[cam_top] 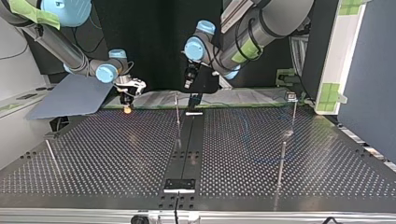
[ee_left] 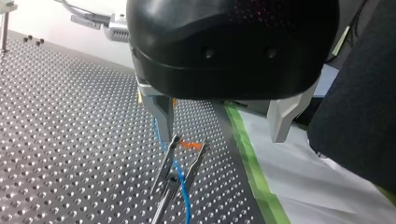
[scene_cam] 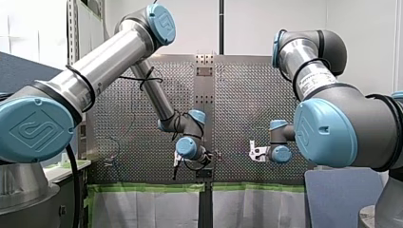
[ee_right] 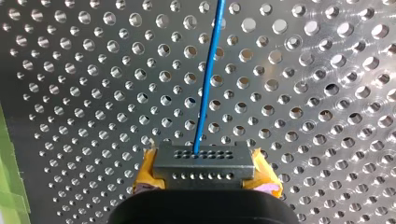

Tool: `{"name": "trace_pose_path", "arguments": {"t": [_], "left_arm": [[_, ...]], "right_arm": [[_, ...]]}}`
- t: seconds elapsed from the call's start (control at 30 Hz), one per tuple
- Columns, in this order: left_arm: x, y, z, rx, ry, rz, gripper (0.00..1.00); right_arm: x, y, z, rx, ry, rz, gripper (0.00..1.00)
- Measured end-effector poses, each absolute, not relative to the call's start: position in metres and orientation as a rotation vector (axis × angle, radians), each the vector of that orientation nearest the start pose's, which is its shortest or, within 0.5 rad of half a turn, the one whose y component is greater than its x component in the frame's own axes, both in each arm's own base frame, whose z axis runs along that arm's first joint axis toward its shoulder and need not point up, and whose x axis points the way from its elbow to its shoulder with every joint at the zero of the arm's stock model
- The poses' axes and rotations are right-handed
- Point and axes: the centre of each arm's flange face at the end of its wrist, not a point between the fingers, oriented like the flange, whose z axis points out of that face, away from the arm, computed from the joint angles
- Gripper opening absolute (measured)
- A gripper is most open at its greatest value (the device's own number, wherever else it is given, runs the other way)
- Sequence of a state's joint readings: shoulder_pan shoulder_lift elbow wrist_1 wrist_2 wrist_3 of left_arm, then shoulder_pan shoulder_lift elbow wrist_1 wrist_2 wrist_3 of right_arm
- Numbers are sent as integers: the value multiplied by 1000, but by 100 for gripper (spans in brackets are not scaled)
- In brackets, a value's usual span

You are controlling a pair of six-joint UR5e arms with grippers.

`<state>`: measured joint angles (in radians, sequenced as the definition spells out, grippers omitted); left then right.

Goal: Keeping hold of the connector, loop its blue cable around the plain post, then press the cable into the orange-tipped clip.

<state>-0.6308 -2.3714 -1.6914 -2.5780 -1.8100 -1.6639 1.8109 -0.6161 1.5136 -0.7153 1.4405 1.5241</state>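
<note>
My right hand (ee_right: 205, 173) is clamped on the connector (ee_right: 204, 161), its yellow pads (ee_right: 145, 170) pressed against both ends of the dark block. From one of the connector's holes the blue cable (ee_right: 208, 79) runs straight out ahead of the hand, low over the perforated worktop (ee_right: 327, 70). In the top view that hand hangs near the worktop's far edge at the view's left, apart from the other arm.

My left hand (ee_left: 220, 129) stands wide, its metal fingers (ee_left: 159, 114) holding nothing. The orange-tipped clip (ee_left: 180, 163) stands ahead of it, nearer one finger than the other. The cable passes between the clip's two metal legs (whether it is seated there, I cannot tell) and runs on across the worktop. A strip of green tape (ee_left: 247, 158) borders the worktop beside the clip. In the top view a thin post (cam_top: 177, 114) stands upright close to the middle seam, near that hand.
</note>
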Motion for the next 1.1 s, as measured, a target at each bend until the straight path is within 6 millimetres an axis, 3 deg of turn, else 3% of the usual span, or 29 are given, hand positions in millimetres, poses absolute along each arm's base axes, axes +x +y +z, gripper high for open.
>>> {"name": "trace_pose_path", "arguments": {"t": [0.23,1.1], "left_arm": [[411,-431,33,306,1863,-293,100],[381,-382,113,-3,1661,-520,100]], "right_arm": [[302,-616,-14,1646,-1093,1355,0],[306,-614,-15,1657,-1093,1356,0]]}}
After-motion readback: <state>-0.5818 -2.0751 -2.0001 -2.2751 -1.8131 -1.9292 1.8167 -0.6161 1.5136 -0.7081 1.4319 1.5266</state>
